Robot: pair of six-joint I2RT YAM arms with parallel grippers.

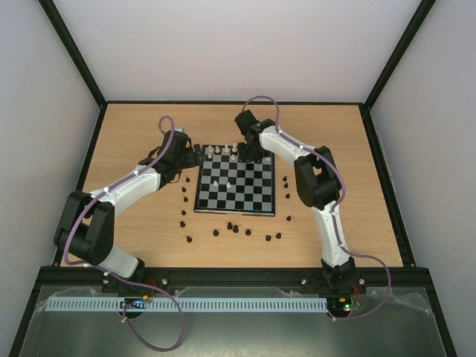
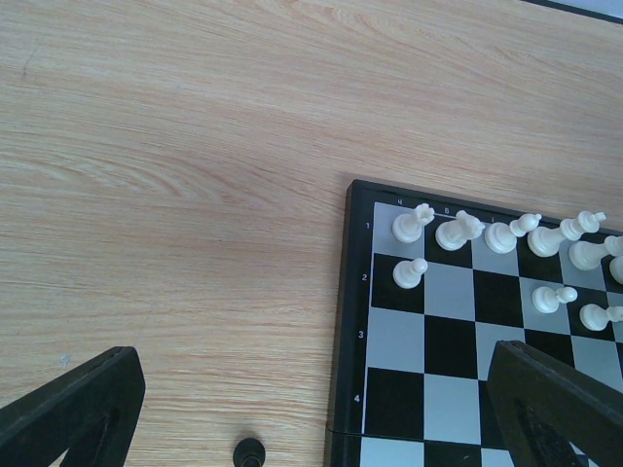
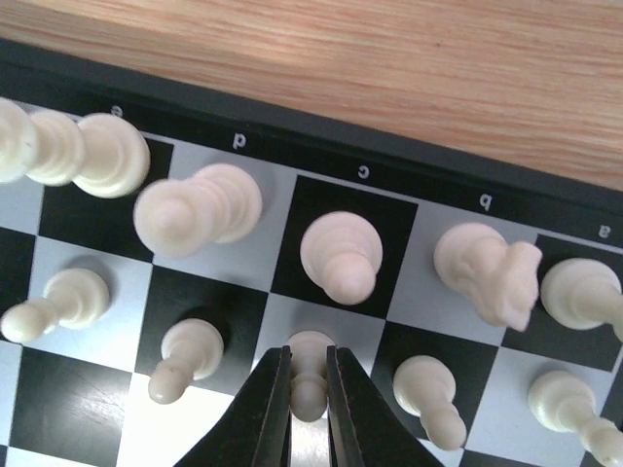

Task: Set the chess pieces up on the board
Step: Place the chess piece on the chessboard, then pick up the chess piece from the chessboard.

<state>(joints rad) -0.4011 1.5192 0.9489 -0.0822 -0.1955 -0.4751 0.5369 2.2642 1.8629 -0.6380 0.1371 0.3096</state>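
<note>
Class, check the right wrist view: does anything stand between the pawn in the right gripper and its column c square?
Nothing visible does. The right gripper is shut on the white pawn, right over that square, in front of the bishop. The neighbouring pawns stand apart on either side.

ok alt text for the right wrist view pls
Close overhead view: the right gripper shut on a white pawn in the c column's second row of the chessboard. Other white pieces line the back row behind it, with more pawns either side; wooden table beyond.
</note>
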